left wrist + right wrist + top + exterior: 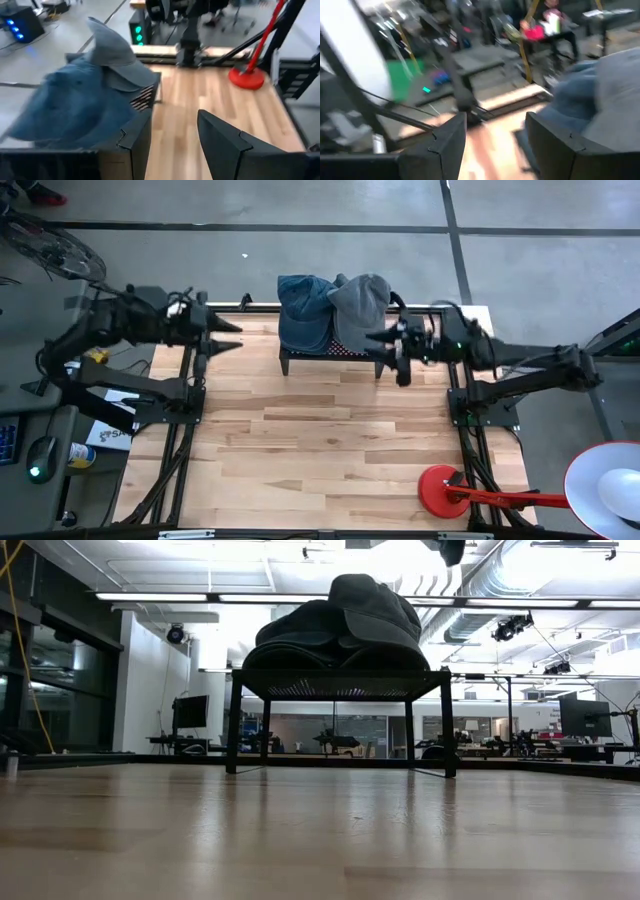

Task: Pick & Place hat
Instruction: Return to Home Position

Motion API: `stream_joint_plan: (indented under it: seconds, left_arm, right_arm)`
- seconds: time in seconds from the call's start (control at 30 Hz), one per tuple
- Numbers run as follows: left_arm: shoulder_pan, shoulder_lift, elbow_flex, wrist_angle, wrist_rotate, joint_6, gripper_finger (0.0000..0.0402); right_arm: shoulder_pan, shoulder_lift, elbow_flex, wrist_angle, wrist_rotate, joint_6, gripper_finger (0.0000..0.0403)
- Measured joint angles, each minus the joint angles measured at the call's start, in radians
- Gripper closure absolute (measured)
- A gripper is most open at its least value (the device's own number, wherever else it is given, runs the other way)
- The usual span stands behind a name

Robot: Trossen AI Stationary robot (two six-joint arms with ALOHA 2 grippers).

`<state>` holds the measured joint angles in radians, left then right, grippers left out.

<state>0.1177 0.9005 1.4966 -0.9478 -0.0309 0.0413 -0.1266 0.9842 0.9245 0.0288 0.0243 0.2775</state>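
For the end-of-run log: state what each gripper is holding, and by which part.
Nothing is held. The left gripper and right gripper both have open, empty jaws; the gray caps and blue caps lie on the shelf.

Open lab: exposed ducts (492, 592), strip lights (160, 597), monitors (190, 710) behind.

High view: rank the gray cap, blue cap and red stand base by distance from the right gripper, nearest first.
From the right gripper:
1. Gray cap, right side of the shelf, beside the gripper.
2. Blue cap, left side of the shelf.
3. Red stand base, picture's lower right, far off.
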Motion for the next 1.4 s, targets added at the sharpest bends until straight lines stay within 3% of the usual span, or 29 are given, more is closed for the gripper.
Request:
stream_joint_plan:
  seconds: [0.13, 0.33, 0.47, 0.83, 1.07, 1.4]
  left_arm:
    - [0.000, -0.156, -0.286, 0.246, 0.035, -0.058, 0.0246]
    - [0.000, -0.417, -0.649, 0.586, 0.048, -0.174, 0.0246]
    - [0.000, -0.570, -0.800, 0.607, 0.017, -0.242, 0.0246]
    - [0.000, -0.892, -0.983, 0.470, -0.069, -0.324, 0.0246]
    - [0.000, -0.879, -1.061, 0.518, -0.063, -0.363, 0.0246]
    - [0.000, -0.878, -1.234, 0.740, -0.056, -0.391, 0.0246]
  right_arm:
    - [0.053, -0.081, -0.182, 0.214, -0.003, 0.037, 0.0206]
    - [0.076, -0.247, -0.413, 0.319, 0.034, 0.121, 0.0206]
    - [0.075, -0.391, -0.546, 0.328, 0.035, 0.173, 0.0206]
    - [0.075, -0.789, -0.753, 0.168, 0.047, 0.243, 0.0206]
    - [0.075, -0.898, -0.802, 0.147, 0.047, 0.242, 0.0206]
    - [0.075, -0.902, -0.811, 0.145, 0.072, 0.177, 0.0206]
